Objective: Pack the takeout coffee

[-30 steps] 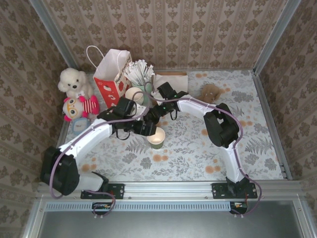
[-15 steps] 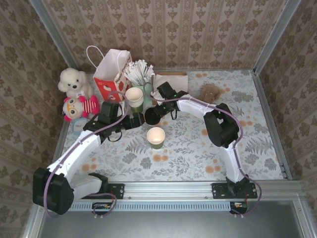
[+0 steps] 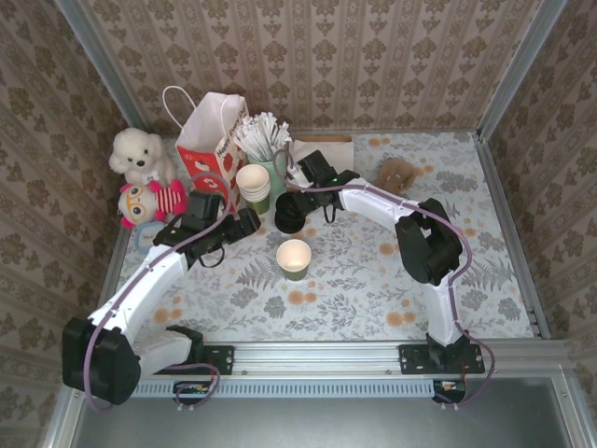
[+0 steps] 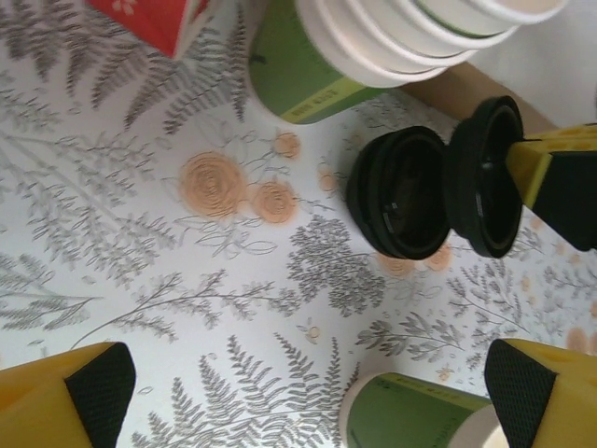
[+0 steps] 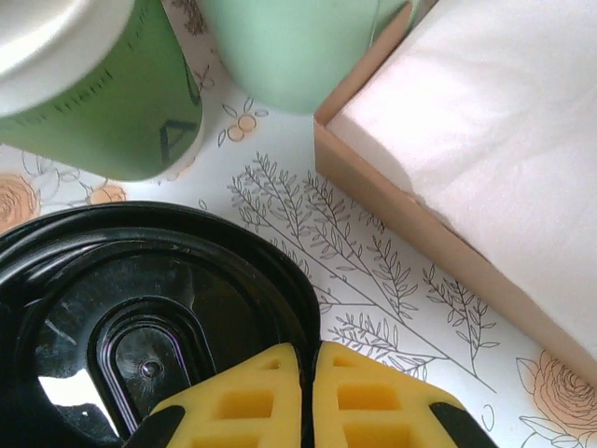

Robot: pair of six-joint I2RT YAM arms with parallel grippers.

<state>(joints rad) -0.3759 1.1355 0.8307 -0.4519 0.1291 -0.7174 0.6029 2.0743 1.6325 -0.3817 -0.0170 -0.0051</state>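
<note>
Lid [image 4: 480, 177] pinched at rim by right jaws — cup [image 3: 294, 259] upright just base-side of it; left jaws spread, empty.

Pinches round black plastic lid [image 5: 140, 308] by its rim with right gripper [image 5: 307, 373], yellow jaws almost meeting. Shows beyond it green white-rimmed paper cup [image 5: 103, 103], pale green holder [image 5: 298, 47] and brown cardboard tray [image 5: 401, 217] of white napkins [image 5: 504, 140] on flowered tabletop [image 5: 308, 224].

Beige damask-patterned wallpaper walls [image 3: 373, 56] are enclosing the white floral-print tabletop [image 3: 485, 271] on three sides. Grey aluminium posts [image 3: 520, 70] are rising at the tabletop's far corners. A grey aluminium rail [image 3: 317, 353] is running along its near edge. Light is falling evenly.
</note>
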